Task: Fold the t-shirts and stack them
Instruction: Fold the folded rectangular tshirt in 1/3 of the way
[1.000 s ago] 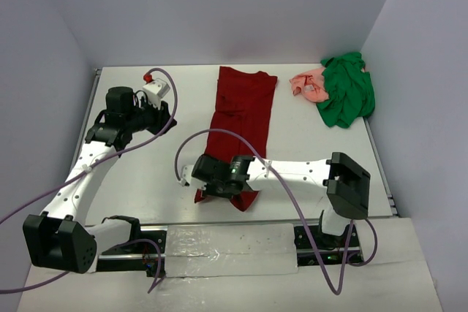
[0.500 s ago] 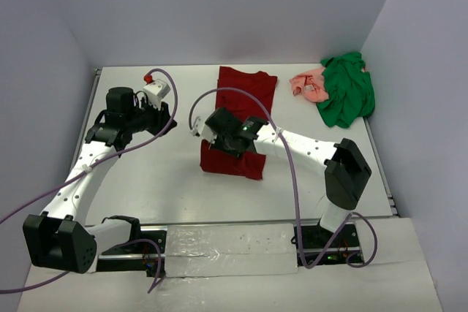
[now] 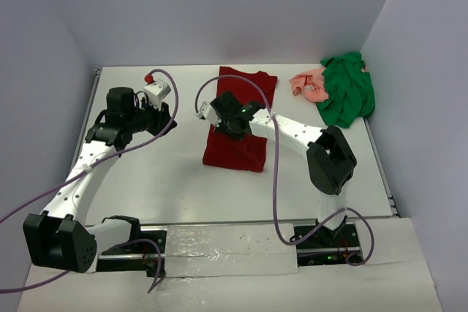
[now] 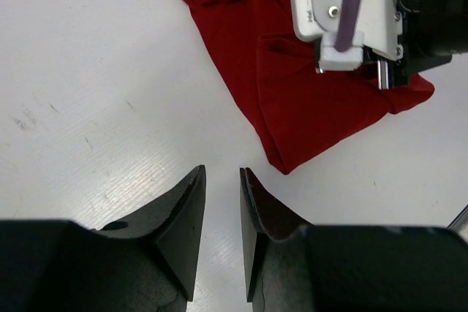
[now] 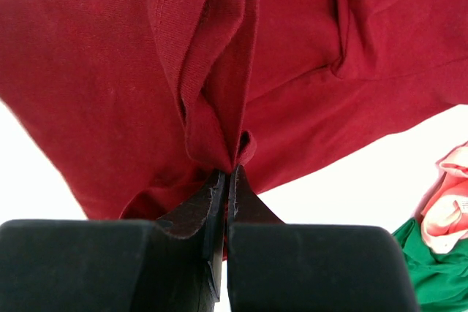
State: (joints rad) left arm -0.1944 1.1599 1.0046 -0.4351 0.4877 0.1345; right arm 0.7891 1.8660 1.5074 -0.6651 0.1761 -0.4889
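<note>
Right tool (image 5: pixel 225 171) dragged maroon shirt (image 3: pixel 231 153) hem rearward; wrist view shows pinch. Left tool (image 4: pixel 222 174) narrow, empty.

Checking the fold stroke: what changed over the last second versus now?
The right gripper, shut on a pinched fold of the maroon t-shirt, carried the shirt's near end toward its far end, doubling the shirt over itself. It has not let go. Unchanged: the left gripper, open and idle at the left, and the green t-shirt and pink t-shirt at the far right corner.
</note>
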